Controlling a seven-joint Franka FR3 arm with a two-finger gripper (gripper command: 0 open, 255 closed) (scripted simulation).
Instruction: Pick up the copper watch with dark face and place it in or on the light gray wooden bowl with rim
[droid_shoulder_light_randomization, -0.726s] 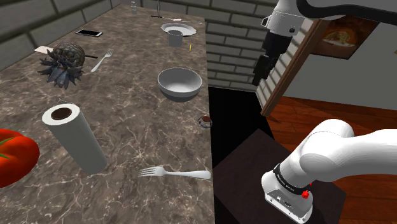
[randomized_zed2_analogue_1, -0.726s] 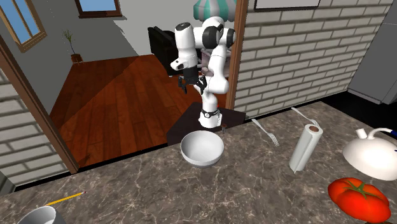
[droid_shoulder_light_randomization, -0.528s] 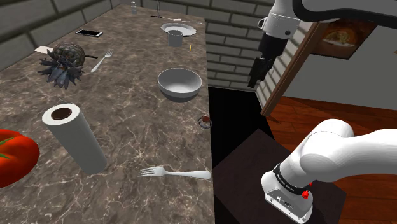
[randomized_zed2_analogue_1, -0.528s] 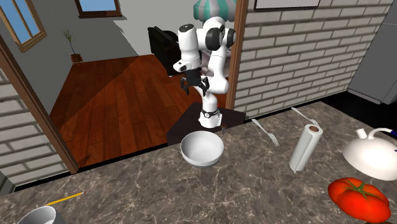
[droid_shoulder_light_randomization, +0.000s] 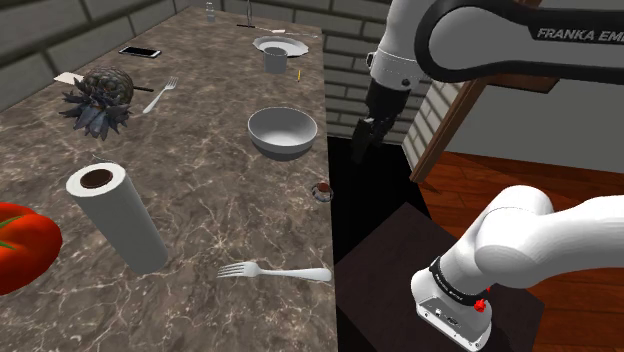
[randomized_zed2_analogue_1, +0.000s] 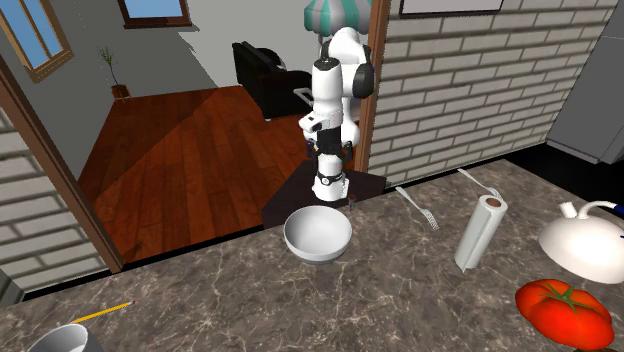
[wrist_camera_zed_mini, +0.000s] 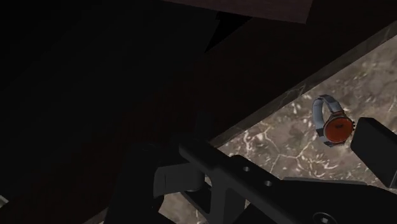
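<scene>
The watch (droid_shoulder_light_randomization: 321, 190) lies at the marble table's edge nearest the stand, small, with an orange-red face and a grey band (wrist_camera_zed_mini: 332, 121). The light grey bowl (droid_shoulder_light_randomization: 283, 131) stands upright a short way farther along the same edge and is also seen from across the table (randomized_zed2_analogue_1: 318, 234). My black gripper (droid_shoulder_light_randomization: 361, 137) hangs off the table over the dark gap, to the shoulder view's right of the bowl and above the watch. Its fingers (wrist_camera_zed_mini: 374, 147) stand apart and hold nothing. In the wrist view the watch sits just beside one fingertip.
On the table are a paper towel roll (droid_shoulder_light_randomization: 117, 215), a fork (droid_shoulder_light_randomization: 275, 272) near the front edge, a tomato (droid_shoulder_light_randomization: 20, 246), a dark spiky object (droid_shoulder_light_randomization: 100, 98), and a plate with a cup (droid_shoulder_light_randomization: 275, 58). A brick wall and wooden door frame (droid_shoulder_light_randomization: 450, 120) stand behind the gripper.
The arm has swung to the shoulder view's left and down, carrying the gripper from beside the door frame towards the table edge near the bowl and watch.
</scene>
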